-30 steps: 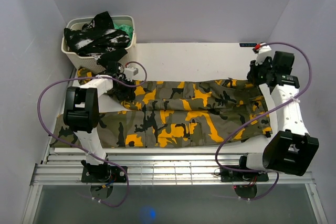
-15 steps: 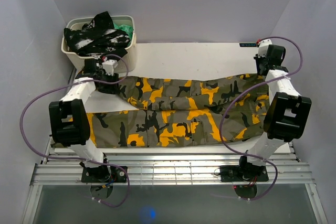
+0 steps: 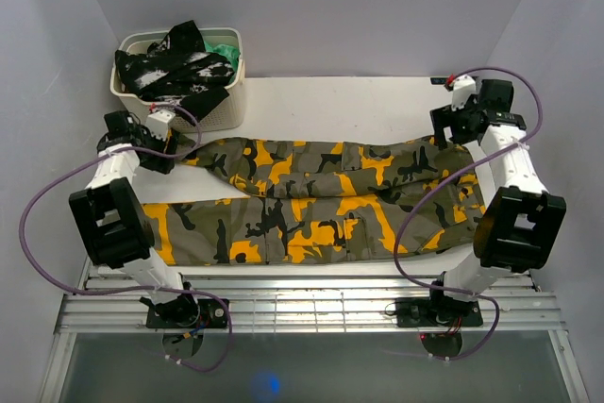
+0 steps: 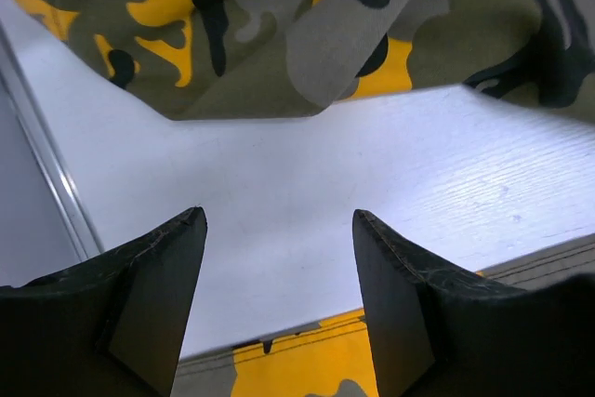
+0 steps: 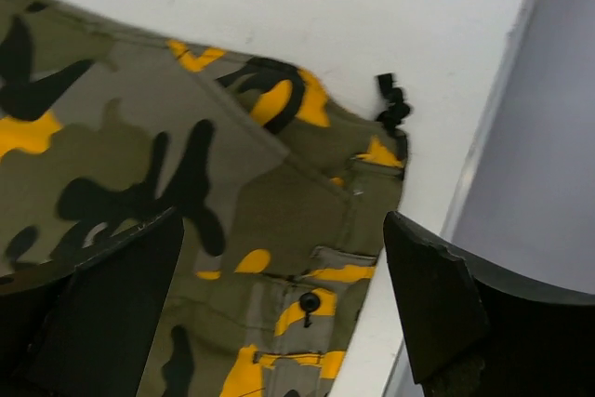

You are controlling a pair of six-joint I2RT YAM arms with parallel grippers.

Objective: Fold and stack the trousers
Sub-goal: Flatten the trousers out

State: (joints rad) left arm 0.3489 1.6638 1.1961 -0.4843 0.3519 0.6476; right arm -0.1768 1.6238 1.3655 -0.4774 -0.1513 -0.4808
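Lying flat, the trousers (image 3: 311, 205) stretch between the two parted jaws, ungripped

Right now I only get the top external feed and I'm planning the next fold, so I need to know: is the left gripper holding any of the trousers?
Observer: No. In the left wrist view the left gripper is open, with bare table between its fingertips and a strip of the trousers lower down between its fingers; the rest of the trousers lie beyond the tips.
Operator: And the right one?
Observer: The right gripper is open too, hanging over the trousers' waistband corner with nothing gripped.
Operator: Any landmark there to aim at?
Observer: A small black button sits near the waistband edge, and a black tab sticks out at the corner onto the table.
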